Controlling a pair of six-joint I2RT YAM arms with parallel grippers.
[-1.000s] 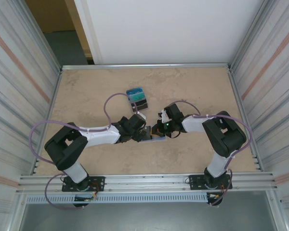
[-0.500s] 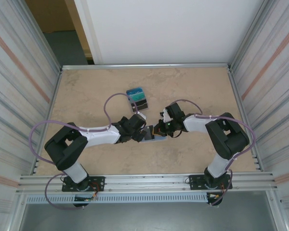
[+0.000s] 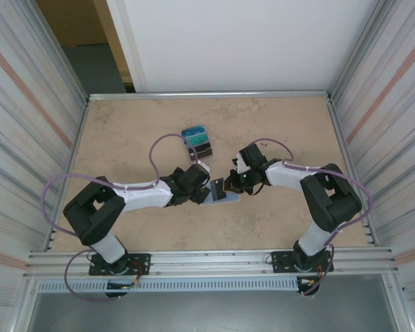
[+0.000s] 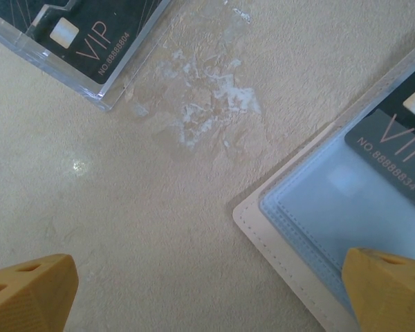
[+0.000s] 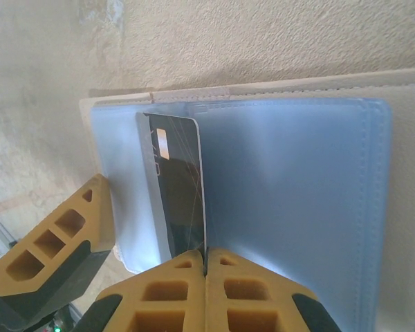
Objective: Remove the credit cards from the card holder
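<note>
1. Both fingertips [image 4: 391, 294] of the left gripper [image 4: 207, 294] run off the bottom edge of its wrist view.
2. The card holder [image 4: 297, 221] passes behind the fingertip on that view's right and is cut by the right and bottom edges (one corner shows whole).
3. Ahead of that fingertip, the dark card [image 4: 398, 138] in the holder is cut by the right edge, and its large lettering breaks off there.
4. Ahead-left of the left gripper, a clear case [image 4: 114, 79] and its black card [image 4: 76, 31] leave through the top edge.
5. The dark card's near end vanishes between the pressed-together fingertips of the right gripper [image 5: 206, 277].
6. From above, both grippers cover most of the card holder.
</note>
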